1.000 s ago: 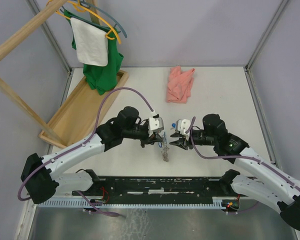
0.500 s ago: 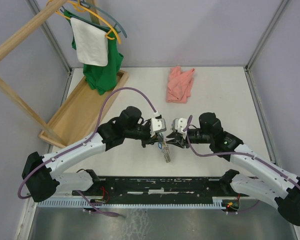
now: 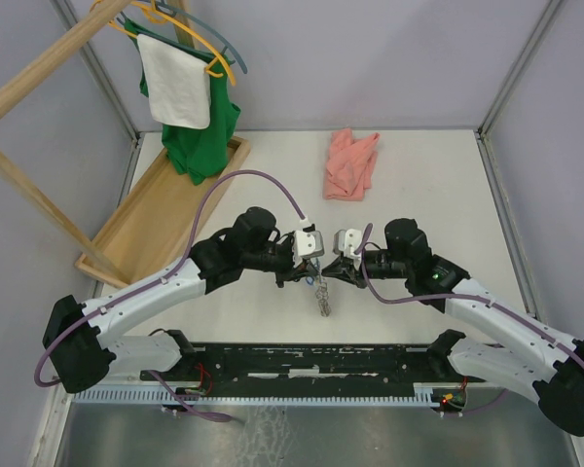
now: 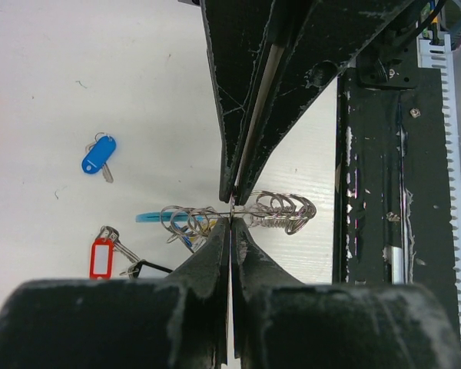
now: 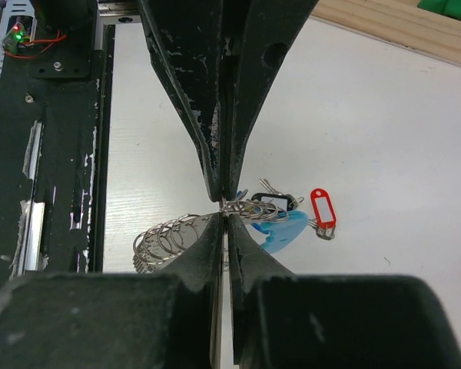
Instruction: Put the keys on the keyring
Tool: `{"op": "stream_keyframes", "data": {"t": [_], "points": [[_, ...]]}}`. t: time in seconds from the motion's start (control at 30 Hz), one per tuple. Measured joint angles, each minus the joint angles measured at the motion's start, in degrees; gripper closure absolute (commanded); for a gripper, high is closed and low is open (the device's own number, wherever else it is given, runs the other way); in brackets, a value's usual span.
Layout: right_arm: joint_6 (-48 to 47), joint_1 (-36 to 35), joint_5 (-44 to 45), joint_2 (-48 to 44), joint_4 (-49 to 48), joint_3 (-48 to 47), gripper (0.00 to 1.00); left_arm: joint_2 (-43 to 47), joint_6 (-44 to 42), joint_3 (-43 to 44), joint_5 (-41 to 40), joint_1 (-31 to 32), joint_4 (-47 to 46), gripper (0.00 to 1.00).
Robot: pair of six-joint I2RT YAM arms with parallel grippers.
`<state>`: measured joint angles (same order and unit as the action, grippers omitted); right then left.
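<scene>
Top external: keyring (image 3: pixel 322 295), frame centre, hanging between left gripper (image 3: pixel 309 270) and right gripper (image 3: pixel 334 272); jaw state and loose keys unreadable here.
Left wrist: left fingers pressed together, pinching the ring's wire at centre; blue-tagged key (image 4: pixel 98 154) upper left, red-tagged key (image 4: pixel 102 257) and black-tagged key (image 4: pixel 150 268) lower left.
Right wrist: right fingers likewise nipping the wire; blue-tagged key out of frame.
Handling, judged: light, stiff, slippery loop whose strung pieces swing; grip bare wire.

You get bright, even light from above; shadows on the table (image 3: pixel 419 195) are faint. Wrist views blur along their bottom edge; top view sharp.
</scene>
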<state>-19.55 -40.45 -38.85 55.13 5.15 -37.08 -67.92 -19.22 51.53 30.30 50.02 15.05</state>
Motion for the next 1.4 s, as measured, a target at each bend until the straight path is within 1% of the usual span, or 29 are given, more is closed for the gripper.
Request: {"op": "stream_keyframes", "data": {"t": [0.07, 0.1, 0.17, 0.27, 0.43, 0.63, 0.77, 0.93, 1.07, 1.23, 1.4], "points": [[0.2, 0.0, 0.0, 0.0, 0.0, 0.0, 0.99, 0.0, 0.0, 0.0, 0.0, 0.0, 0.0, 0.96], [0.2, 0.0, 0.0, 0.0, 0.0, 0.0, 0.99, 0.0, 0.0, 0.0, 0.0, 0.0, 0.0, 0.92], [0.0, 0.0, 0.3, -0.1, 0.1, 0.0, 0.99, 0.0, 0.0, 0.0, -0.1, 0.0, 0.0, 0.78], [-0.5, 0.0, 1.8, -1.0, 1.0, 0.0, 0.99, 0.5, 0.3, -0.5, -0.6, 0.0, -1.3, 0.67], [-1.5, 0.0, 4.8, -4.3, 4.0, 0.4, 0.99, 5.4, 2.9, -4.4, -5.1, 0.0, -4.4, 0.55], [-2.0, 0.0, 8.1, -8.9, 6.6, 1.0, 0.99, 7.8, 8.5, -9.2, -11.7, -0.6, -7.5, 0.47], [-2.0, 0.0, 9.7, -11.1, 7.0, 1.6, 0.99, 6.3, 13.1, -11.8, -17.0, -1.4, -8.2, 0.45], [-2.0, 0.0, 11.1, -12.2, 7.0, 2.3, 0.99, 1.3, 19.2, -12.6, -22.5, -2.8, -8.9, 0.44], [-1.9, 0.0, 11.6, -12.2, 7.0, 2.7, 0.99, -3.9, 24.1, -12.5, -25.2, -3.5, -10.9, 0.44], [-1.8, 0.0, 12.1, -12.4, 7.0, 3.1, 0.99, -11.6, 30.1, -10.5, -29.3, -3.6, -11.1, 0.43], [-1.7, 0.0, 12.2, -12.6, 6.8, 3.5, 0.99, -15.7, 35.3, -9.1, -32.4, -3.6, -12.7, 0.44]]}}
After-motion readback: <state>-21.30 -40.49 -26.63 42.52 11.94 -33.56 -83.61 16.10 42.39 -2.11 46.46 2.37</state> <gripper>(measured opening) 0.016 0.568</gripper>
